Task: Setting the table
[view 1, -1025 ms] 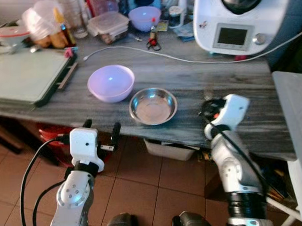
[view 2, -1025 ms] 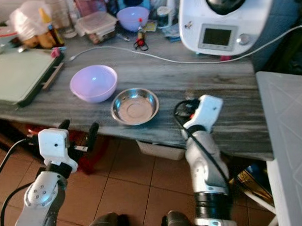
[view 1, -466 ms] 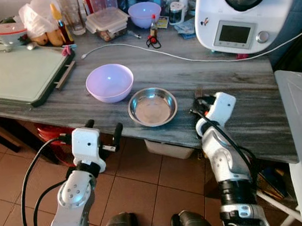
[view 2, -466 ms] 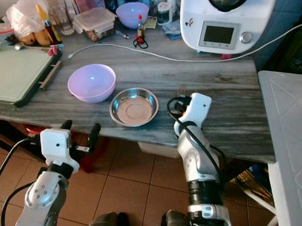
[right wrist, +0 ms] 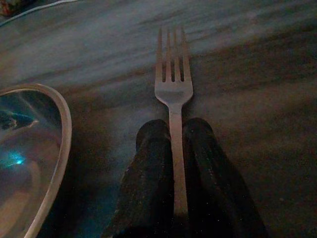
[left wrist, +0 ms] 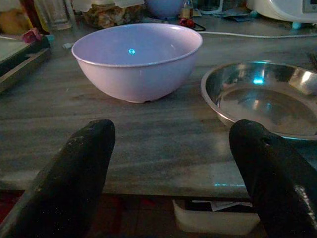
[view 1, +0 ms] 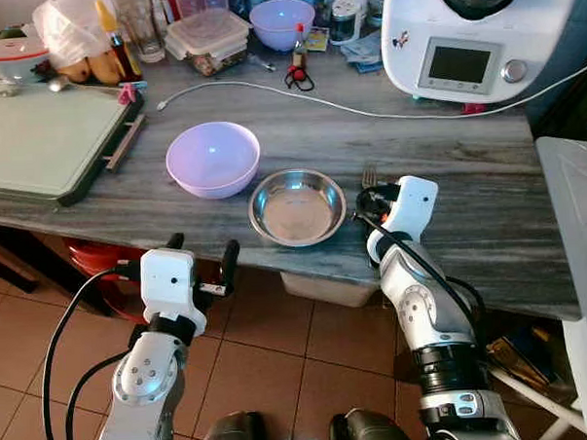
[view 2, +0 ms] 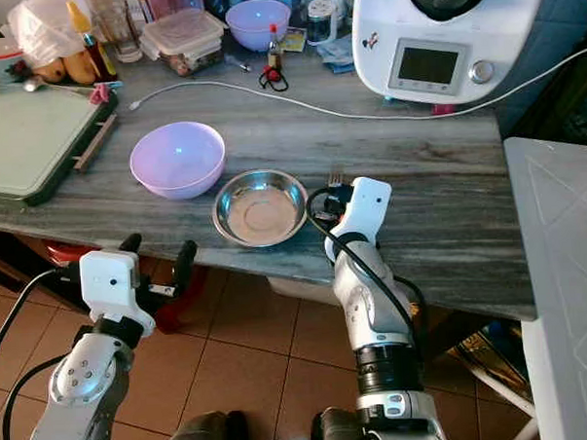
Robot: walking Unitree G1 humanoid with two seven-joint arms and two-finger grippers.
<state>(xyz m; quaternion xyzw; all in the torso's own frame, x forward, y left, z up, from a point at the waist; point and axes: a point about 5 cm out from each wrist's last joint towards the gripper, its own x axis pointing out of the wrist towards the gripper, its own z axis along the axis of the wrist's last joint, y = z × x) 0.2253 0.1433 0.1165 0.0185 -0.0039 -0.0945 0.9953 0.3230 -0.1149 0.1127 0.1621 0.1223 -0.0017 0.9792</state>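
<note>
Since a second ago the right gripper (right wrist: 173, 148) has slid along the counter toward the steel bowl (view 1: 296, 206), so now it sits just beside that bowl's right rim instead of well off to the right. Its fingers (right wrist: 151, 163) are clamped on the handle of a fork (right wrist: 172, 84), and the fork lies flat on the grey wood-grain counter (view 1: 447, 165) with its tines pointing away from the robot, close to the steel bowl but not touching it. Left of the steel bowl, nearly touching it, is the lilac bowl (view 1: 213, 159). The left gripper (view 1: 200, 265) hangs below the counter edge, in front of the lilac bowl, fingers spread wide with nothing between them. Behind the steel bowl, a white cable (view 1: 268, 88) runs across the counter.
</note>
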